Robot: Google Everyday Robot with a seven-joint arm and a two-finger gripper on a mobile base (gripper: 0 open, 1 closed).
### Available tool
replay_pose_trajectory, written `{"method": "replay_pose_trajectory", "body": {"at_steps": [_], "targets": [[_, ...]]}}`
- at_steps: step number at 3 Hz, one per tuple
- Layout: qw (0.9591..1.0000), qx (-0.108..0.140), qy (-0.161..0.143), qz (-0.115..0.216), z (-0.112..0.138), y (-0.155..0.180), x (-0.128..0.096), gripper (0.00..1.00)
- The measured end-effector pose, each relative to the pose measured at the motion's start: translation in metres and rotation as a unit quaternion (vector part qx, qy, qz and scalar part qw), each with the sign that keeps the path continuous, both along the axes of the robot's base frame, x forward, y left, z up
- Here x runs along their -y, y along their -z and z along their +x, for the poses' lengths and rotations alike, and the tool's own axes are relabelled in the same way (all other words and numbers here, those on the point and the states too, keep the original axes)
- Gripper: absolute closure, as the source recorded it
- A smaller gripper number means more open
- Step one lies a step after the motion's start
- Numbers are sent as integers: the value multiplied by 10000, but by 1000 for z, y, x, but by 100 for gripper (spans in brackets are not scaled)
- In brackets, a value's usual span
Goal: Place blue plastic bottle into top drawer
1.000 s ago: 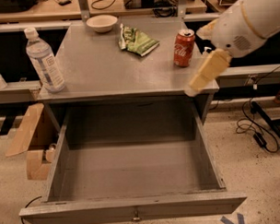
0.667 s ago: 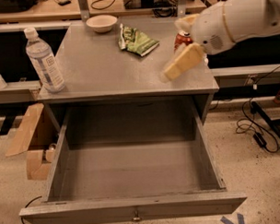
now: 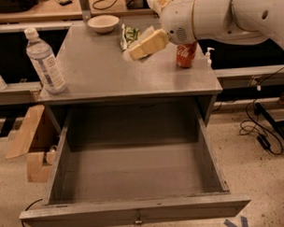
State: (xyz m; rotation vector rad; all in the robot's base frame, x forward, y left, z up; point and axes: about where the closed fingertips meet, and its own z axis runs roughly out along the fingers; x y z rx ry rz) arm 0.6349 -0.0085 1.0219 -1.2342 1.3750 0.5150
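Counting what stood on the bench, I made out one blue plastic bottle, one pale bowl, one green packet and one red can. The blue plastic bottle stood upright at the front left corner, white cap on, well apart from the rest. The bowl sat at the back edge with the packet just to its right, and the can stood towards the right side, partly behind the arm. One small white pump bottle stood just to the right of the can.

The white arm reached in from the upper right. Its tan hand pointed down and to the left, above the middle of the bench and in front of the packet. The hand was wide open.

Below, the top drawer stood pulled out towards me, its grey bottom in plain sight, and the bottle was not in it. One cardboard box leaned on the floor to its left.
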Motion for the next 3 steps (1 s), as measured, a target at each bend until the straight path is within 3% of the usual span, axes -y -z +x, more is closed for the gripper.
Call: {"method": "replay_pose_trajectory", "body": {"at_steps": [1, 2, 3], "targets": [[10000, -19, 25, -10, 1, 1, 2, 0], [9997, -194, -53, 131, 8, 13, -16, 0], [9988, -447, 21, 185, 29, 38, -52, 0]]}}
